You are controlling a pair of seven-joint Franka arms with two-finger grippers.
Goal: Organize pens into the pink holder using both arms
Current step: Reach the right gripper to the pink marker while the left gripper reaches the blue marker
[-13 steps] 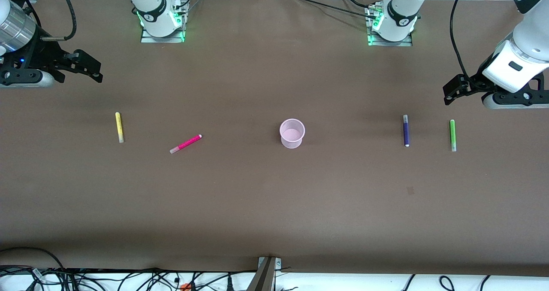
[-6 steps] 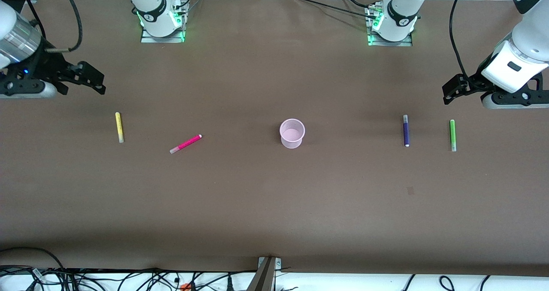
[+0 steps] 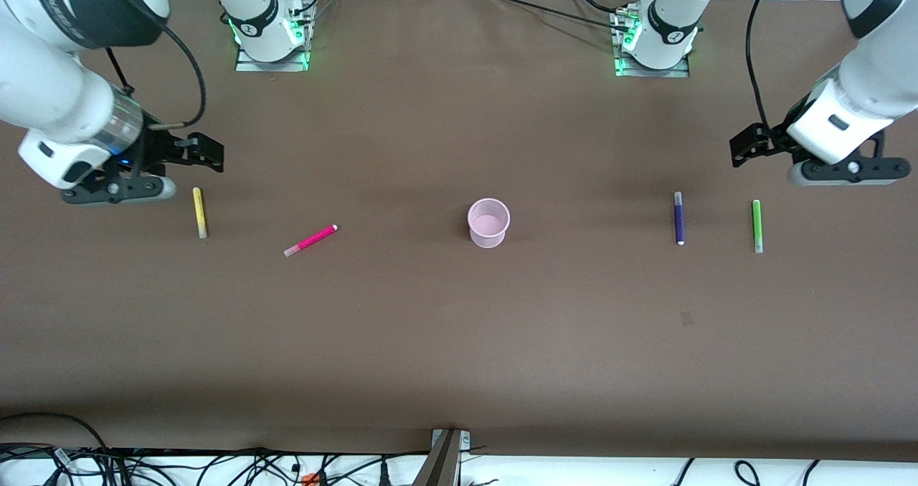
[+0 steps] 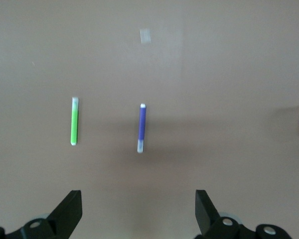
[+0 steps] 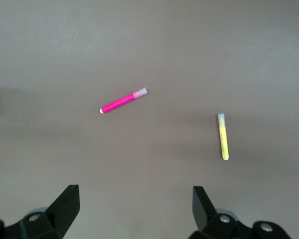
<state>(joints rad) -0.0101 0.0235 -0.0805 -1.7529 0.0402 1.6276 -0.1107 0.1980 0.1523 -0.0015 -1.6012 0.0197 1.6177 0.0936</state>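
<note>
The pink holder (image 3: 488, 221) stands upright mid-table. The yellow pen (image 3: 199, 212) and the magenta pen (image 3: 310, 240) lie toward the right arm's end; both show in the right wrist view, yellow (image 5: 223, 143) and magenta (image 5: 123, 100). The dark purple pen (image 3: 678, 218) and the green pen (image 3: 756, 225) lie toward the left arm's end, and show in the left wrist view, purple (image 4: 141, 127) and green (image 4: 74, 121). My right gripper (image 3: 208, 153) is open and empty, in the air beside the yellow pen's farther end. My left gripper (image 3: 742, 149) is open and empty, in the air between the purple and green pens' farther ends.
The brown table (image 3: 459, 342) carries only the pens and the holder. A small pale mark (image 3: 686, 318) lies nearer the front camera than the purple pen. Cables and a metal bracket (image 3: 446, 457) run along the table's front edge.
My right gripper has swung in from the table's end and down toward the yellow pen. My left gripper has shifted slightly toward the purple and green pens. The pens and holder have not moved.
</note>
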